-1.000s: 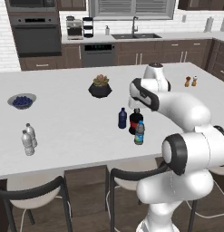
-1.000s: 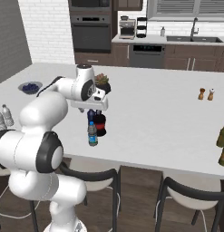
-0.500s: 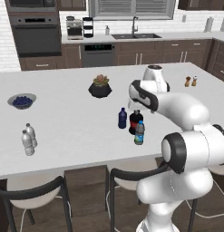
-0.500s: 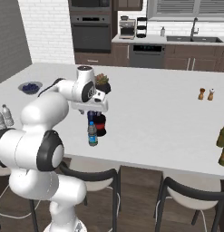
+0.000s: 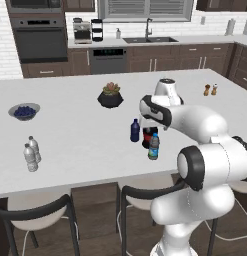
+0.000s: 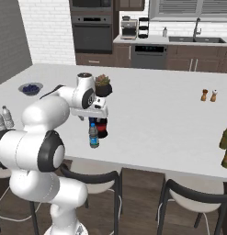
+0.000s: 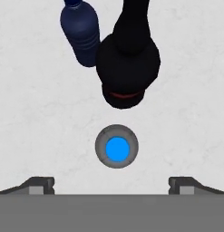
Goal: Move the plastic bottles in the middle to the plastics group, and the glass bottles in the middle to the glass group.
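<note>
In the middle of the counter stand the plastic bottles: a clear one with a blue cap and label (image 5: 153, 147) (image 6: 93, 136) and a slim dark blue one (image 5: 135, 130) (image 7: 80, 31). Between them rises the glass bottle (image 5: 146, 139) (image 6: 102, 128) (image 7: 127, 63), dark with a red band. My gripper (image 5: 154, 125) (image 6: 93, 118) (image 7: 111, 183) hangs open and empty directly above the clear bottle. In the hand view its blue cap (image 7: 117, 147) sits centred between my fingertips (image 7: 38, 183). The plastics group (image 5: 31, 153) (image 6: 2, 118), two clear white-capped bottles, stands far to the left.
A potted plant (image 5: 110, 95) (image 6: 102, 86) stands behind the bottles, and a bowl of blueberries (image 5: 24, 111) (image 6: 31, 88) sits at the far left. Salt and pepper shakers (image 5: 210, 90) (image 6: 209, 95) are to the right. Green and brown bottles (image 6: 226, 147) stand at the right edge.
My hand has come down a little toward the blue-capped bottle, jaws still wide. The bottles have not moved.
</note>
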Controlling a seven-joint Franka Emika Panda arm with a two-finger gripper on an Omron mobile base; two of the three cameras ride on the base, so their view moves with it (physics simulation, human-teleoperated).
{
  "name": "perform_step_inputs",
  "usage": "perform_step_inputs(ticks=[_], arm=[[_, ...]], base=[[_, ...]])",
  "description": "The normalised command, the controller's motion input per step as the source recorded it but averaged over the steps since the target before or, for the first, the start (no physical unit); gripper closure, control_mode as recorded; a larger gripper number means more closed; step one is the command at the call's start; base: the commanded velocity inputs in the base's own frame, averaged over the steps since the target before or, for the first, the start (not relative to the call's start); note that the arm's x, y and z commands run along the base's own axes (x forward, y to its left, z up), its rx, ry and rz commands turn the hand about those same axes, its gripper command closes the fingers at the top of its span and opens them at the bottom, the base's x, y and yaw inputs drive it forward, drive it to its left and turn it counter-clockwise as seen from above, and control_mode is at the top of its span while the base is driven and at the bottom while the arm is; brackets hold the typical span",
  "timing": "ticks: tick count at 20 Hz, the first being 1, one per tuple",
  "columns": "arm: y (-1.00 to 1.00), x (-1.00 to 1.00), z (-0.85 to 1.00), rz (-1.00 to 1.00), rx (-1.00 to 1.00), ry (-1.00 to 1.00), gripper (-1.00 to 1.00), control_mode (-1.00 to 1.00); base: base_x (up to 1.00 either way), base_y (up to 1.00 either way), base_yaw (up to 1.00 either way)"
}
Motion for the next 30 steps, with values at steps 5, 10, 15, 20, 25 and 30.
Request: perform_step_inputs(ticks=[5,10,15,20,25,30], arm=[[0.0,0.0,-0.2,0.02,0.0,0.0,-1.0,-1.0],[0.0,0.0,-0.22,0.02,0.0,0.0,-1.0,-1.0],[0.0,0.0,-0.19,0.0,0.0,0.0,-1.0,-1.0],[0.0,0.0,-0.06,0.0,0.0,0.0,-1.0,-1.0],[0.0,0.01,0.0,0.0,0.0,0.0,-1.0,-1.0],[0.0,0.15,-0.04,0.0,0.0,0.0,-1.0,-1.0]], base=[[0.0,0.0,0.0],[0.0,0.0,0.0],[0.0,0.0,0.0],[0.0,0.0,0.0],[0.0,0.0,0.0],[0.0,0.0,0.0]])
